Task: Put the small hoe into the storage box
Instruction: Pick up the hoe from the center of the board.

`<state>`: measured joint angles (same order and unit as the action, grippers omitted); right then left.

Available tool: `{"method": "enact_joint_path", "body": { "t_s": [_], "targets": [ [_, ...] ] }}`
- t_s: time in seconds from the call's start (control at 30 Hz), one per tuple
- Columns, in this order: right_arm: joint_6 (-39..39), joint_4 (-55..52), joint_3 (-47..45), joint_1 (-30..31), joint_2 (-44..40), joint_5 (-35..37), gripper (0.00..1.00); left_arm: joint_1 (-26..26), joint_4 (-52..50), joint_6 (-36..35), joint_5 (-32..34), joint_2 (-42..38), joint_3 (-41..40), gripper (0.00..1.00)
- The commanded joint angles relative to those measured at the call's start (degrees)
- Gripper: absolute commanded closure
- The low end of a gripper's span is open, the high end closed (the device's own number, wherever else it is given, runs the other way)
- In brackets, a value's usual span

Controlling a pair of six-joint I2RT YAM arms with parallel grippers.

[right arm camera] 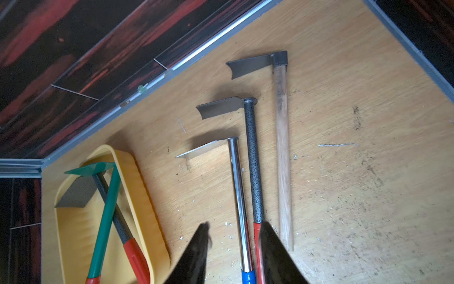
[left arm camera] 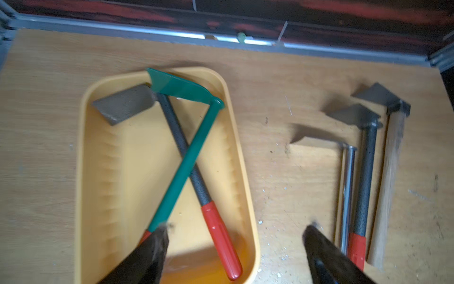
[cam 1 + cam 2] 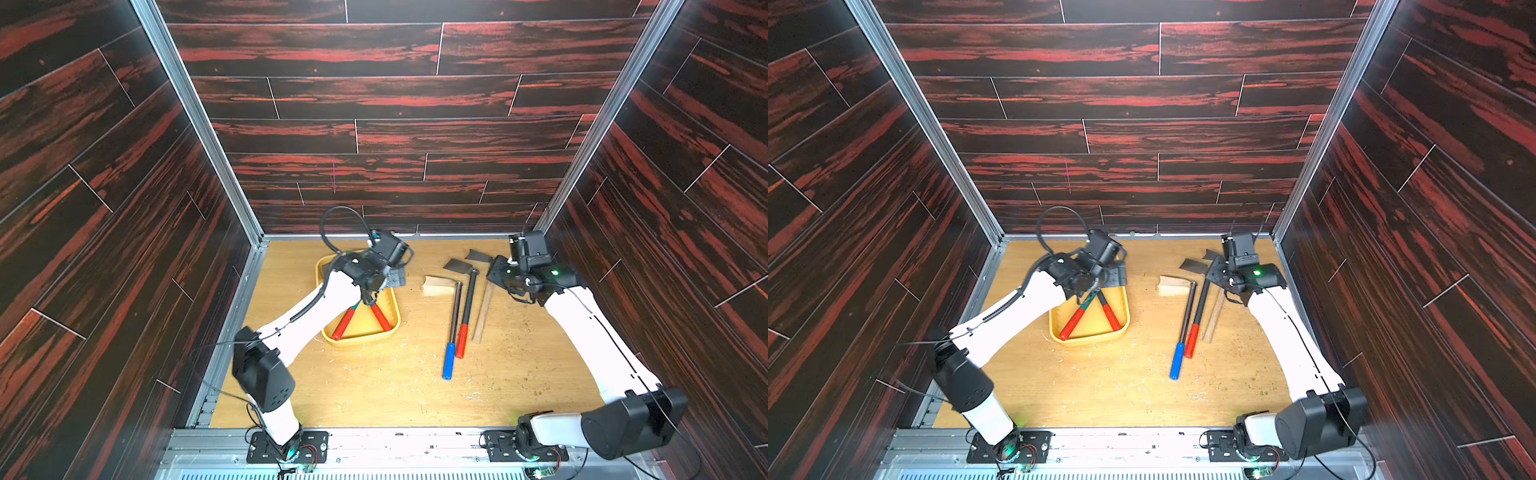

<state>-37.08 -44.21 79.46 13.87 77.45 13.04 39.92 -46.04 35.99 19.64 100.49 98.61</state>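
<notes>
The yellow storage box (image 3: pixel 360 337) (image 2: pixel 245 172) holds two small hoes crossed over each other: a green one (image 2: pixel 186 159) and a dark-handled one with a red grip (image 2: pixel 216 228). My left gripper (image 2: pixel 237 228) (image 3: pixel 369 296) hangs open and wide over the box's near end, holding nothing. Three more small hoes lie side by side on the table: a chrome one with a blue grip (image 1: pixel 239 196) (image 3: pixel 453 324), a dark one with a red grip (image 1: pixel 254 172) and a wooden-handled one (image 1: pixel 282 147). My right gripper (image 1: pixel 234 225) (image 3: pixel 500 276) hovers above them, slightly open and empty.
The wooden table (image 3: pixel 374 390) is strewn with chips and crumbs. Dark red-streaked walls (image 3: pixel 395 137) close in the back and both sides, and a metal rail (image 3: pixel 395 440) runs along the front edge. The box stands at the back left, the loose hoes at the back right.
</notes>
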Motion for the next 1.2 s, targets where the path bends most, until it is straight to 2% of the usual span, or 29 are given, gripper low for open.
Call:
{"method": "enact_joint_path", "body": {
  "t_s": [0.0,0.2,0.6,1.0,1.17],
  "targets": [
    [0.91,-1.88,-0.80,-1.17,-2.06,-1.09,0.61,0.71,-1.78,-0.03,-0.65,1.95,2.30,0.11],
    [0.87,-2.63,-1.94,-4.25,-4.57,-2.54,0.61,2.86,-2.12,-0.14,-1.65,7.97,7.74,0.11],
    [0.12,-3.87,-2.81,-9.25,-8.67,-3.02,0.61,5.94,-6.19,0.29,-7.97,20.17,20.03,0.13],
    [-0.69,-3.17,-4.05,-10.38,-8.97,-4.58,0.61,7.40,-6.05,0.71,-11.17,26.26,23.97,0.15],
    [-0.91,-3.01,-4.31,-10.53,-9.55,-4.60,0.61,9.02,-7.55,0.48,-11.97,29.97,28.31,0.16]
  ]
}}
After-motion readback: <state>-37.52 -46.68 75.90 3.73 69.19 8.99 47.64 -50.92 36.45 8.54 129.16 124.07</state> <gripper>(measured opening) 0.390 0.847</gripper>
